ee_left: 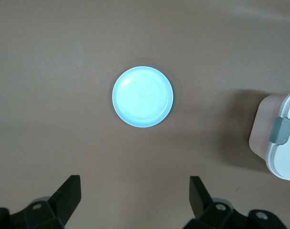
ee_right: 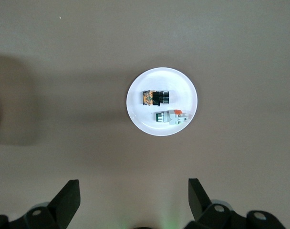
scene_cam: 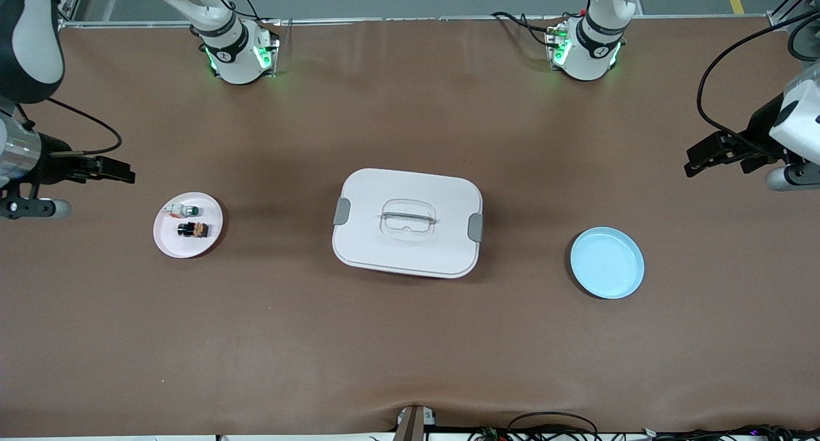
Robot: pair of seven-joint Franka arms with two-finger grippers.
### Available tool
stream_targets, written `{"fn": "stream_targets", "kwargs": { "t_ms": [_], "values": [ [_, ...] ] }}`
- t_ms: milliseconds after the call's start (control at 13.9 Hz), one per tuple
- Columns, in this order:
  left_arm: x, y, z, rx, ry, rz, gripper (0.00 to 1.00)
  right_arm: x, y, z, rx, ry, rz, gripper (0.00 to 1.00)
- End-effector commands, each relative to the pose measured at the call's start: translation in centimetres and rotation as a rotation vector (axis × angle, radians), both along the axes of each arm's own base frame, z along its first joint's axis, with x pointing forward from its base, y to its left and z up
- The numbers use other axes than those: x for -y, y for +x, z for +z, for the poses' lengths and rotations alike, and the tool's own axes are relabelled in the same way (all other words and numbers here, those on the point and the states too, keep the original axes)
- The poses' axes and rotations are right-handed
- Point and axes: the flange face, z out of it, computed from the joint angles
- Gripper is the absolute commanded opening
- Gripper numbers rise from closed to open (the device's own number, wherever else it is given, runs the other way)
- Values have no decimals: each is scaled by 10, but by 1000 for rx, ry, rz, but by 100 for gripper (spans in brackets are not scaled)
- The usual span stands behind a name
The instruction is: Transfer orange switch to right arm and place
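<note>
Meanwhile, blocky orange switch [scene_cam: 193,229] lies on round white plate [scene_cam: 170,243]; left gripper [ee_left: 134,198] and right gripper [ee_right: 134,198] fingers spread wide, empty.

Orange switch [scene_cam: 193,229] black-orange; blue plate [scene_cam: 607,263].

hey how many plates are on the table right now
2. A white plate toward the right arm's end, holding two small parts. A blue plate toward the left arm's end, with nothing on it. The lidded box sits between them.
</note>
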Motion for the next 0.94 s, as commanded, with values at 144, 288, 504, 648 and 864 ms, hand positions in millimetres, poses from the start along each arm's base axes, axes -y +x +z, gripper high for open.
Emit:
{"fn": "stream_targets", "kwargs": {
  "t_ms": [144, 288, 504, 648, 864],
  "values": [
    [-3, 2, 1, -21, 14, -58, 100, -1, -2, 28, -16, 9, 7, 100],
    [-2, 1, 1, -24, 14, -52, 100, -5, -3, 27, -26, -2, 9, 100],
    [-3, -3, 0, -45, 15, -53, 100, -19, 0, 31, 0, -19, 44, 100],
    [-3, -3, 0, -45, 15, -53, 100, -25, -1, 37, 5, -10, 57, 100],
    [-3, -2, 0, -47, 13, -50, 100, -12, -5, 51, 4, -1, 22, 100]
  ]
}}
